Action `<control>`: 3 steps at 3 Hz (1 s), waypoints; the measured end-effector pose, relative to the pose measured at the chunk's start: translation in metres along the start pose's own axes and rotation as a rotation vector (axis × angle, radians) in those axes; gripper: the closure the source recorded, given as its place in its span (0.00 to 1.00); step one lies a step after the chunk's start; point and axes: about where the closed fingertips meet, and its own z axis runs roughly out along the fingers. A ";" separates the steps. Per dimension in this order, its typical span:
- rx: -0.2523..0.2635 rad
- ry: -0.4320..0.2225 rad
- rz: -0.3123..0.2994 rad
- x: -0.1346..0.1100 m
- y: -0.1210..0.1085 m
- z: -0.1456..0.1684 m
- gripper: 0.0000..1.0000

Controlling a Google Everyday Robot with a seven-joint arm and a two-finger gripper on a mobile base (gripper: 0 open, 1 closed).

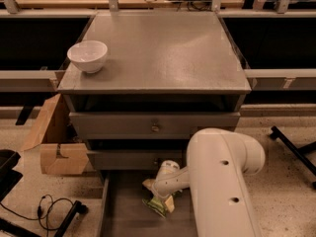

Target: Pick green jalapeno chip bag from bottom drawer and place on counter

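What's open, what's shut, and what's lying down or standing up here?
bottom drawer: pulled open.
green jalapeno chip bag: lying crinkled in the bottom drawer.
pincer: down in the drawer, at the bag.
knobbed drawers: both shut.
white bowl: upright on the counter.
cardboard box: flaps open.

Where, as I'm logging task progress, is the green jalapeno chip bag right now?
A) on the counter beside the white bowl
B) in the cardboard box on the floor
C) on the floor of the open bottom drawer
C: the green jalapeno chip bag lies on the floor of the pulled-out bottom drawer, with the gripper down right over it.
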 end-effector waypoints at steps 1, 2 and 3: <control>-0.044 -0.034 0.016 -0.008 0.006 0.042 0.18; -0.085 -0.057 0.024 -0.015 0.011 0.073 0.41; -0.095 -0.066 0.037 -0.015 0.011 0.084 0.65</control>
